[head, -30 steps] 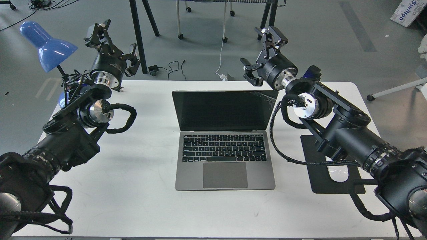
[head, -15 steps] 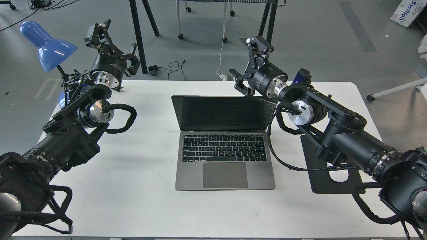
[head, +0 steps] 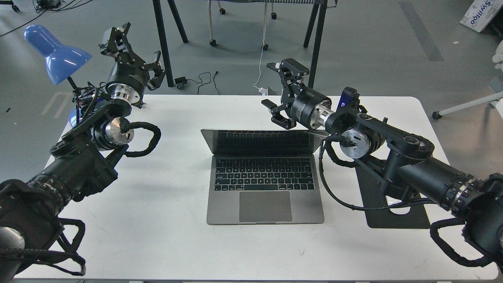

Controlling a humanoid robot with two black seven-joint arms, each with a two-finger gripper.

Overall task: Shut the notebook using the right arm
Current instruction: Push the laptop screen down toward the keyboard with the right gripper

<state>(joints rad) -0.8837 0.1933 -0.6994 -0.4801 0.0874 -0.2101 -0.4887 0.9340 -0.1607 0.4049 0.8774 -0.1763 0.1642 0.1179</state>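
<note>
The right arm [head: 393, 157] reaches in low over the table [head: 165, 236], its gripper [head: 279, 92] spread wide and empty just above the top right edge of the notebook [head: 264, 177] lid. The notebook sits mid-table, lid tilted well forward over the keys. Right of it lies a mouse pad [head: 397, 214], under the arm. The left gripper [head: 135, 53], fingers apart, is raised left of the notebook, beside a blue lamp [head: 55, 55].

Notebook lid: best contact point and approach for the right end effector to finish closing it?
Take the notebook by its lid's top edge, near the right corner. Come from behind and above, pressing forward and down. The lid leans partway over the keys, so that edge is the highest, most exposed part. The right end effector hangs open just behind it.
</note>
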